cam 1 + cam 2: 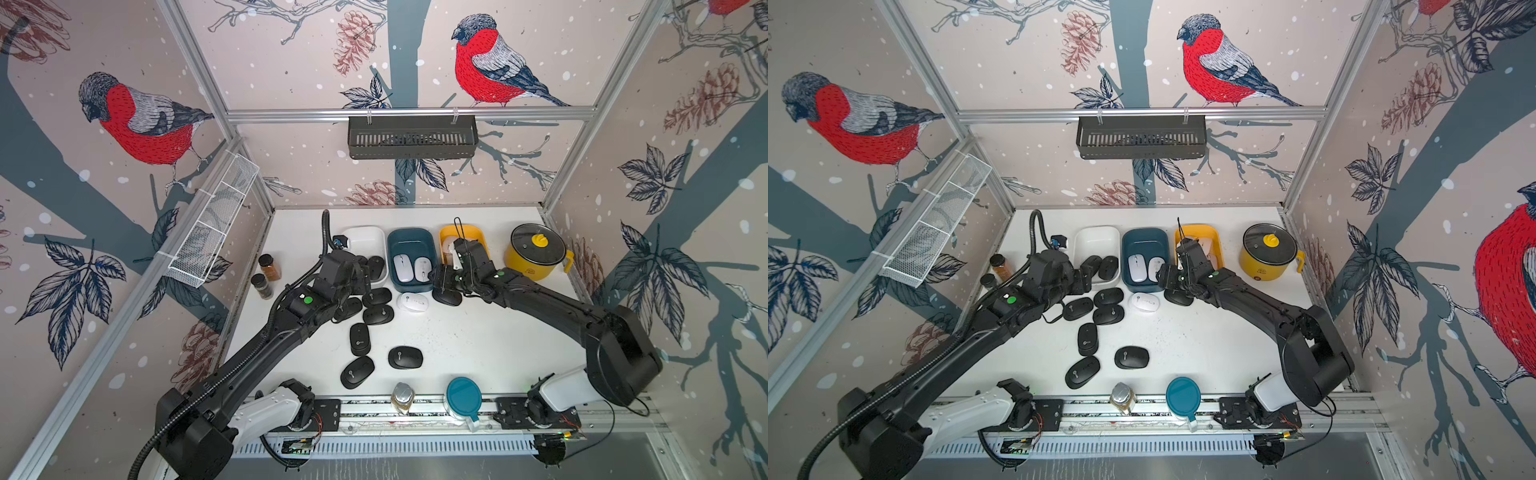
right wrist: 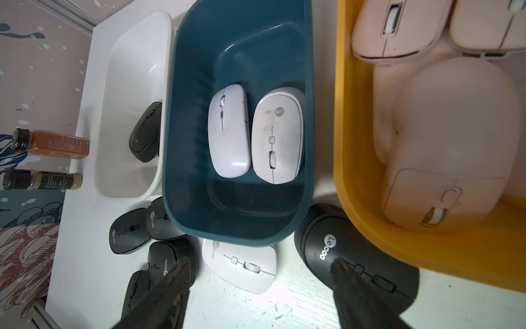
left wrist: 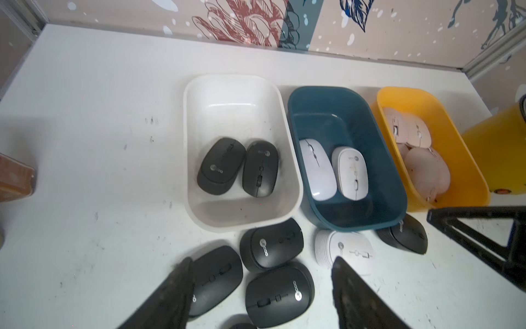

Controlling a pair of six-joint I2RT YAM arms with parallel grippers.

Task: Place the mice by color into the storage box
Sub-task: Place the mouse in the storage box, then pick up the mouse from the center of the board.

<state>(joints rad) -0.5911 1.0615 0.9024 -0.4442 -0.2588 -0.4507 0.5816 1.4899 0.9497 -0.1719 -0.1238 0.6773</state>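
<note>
Seven glossy black oval wireless mice (image 1: pixel 378 314) lie loose on the white worktop (image 1: pixel 478 340). Four are bunched just in front of the bins, two lie nearer the front rail, and one lone black mouse (image 2: pixel 341 250) sits in front of the gap between the teal and yellow bins. A single white oval mouse (image 1: pixel 412 302) lies between the bunch and that lone one, just before the teal bin. At the back, three bins stand side by side. The white plastic bin (image 3: pixel 227 78) holds two black mice (image 3: pixel 222 166) side by side. The teal plastic bin (image 1: pixel 409 232) holds two white mice (image 1: pixel 402 268). The yellow plastic bin (image 1: pixel 461 230) holds a pile of pale pink mice (image 2: pixel 455 114) (at least three; the exact count cannot be told). The left hand (image 3: pixel 261 259) hovers over the bunch of black mice, its fingers spread and grasping nothing. The right hand (image 2: pixel 259 262) hangs near the lone black mouse with its jaws apart and empty; whether one finger touches the lone black mouse cannot be told. A yellow pot with a glass lid (image 1: pixel 536 253) stands right of the yellow bin. Two brown spice jars (image 1: pixel 270 266) stand left of the white bin. A round teal lid (image 1: pixel 463 395) and a small metal-capped jar (image 1: pixel 402 397) sit near the front rail.
</note>
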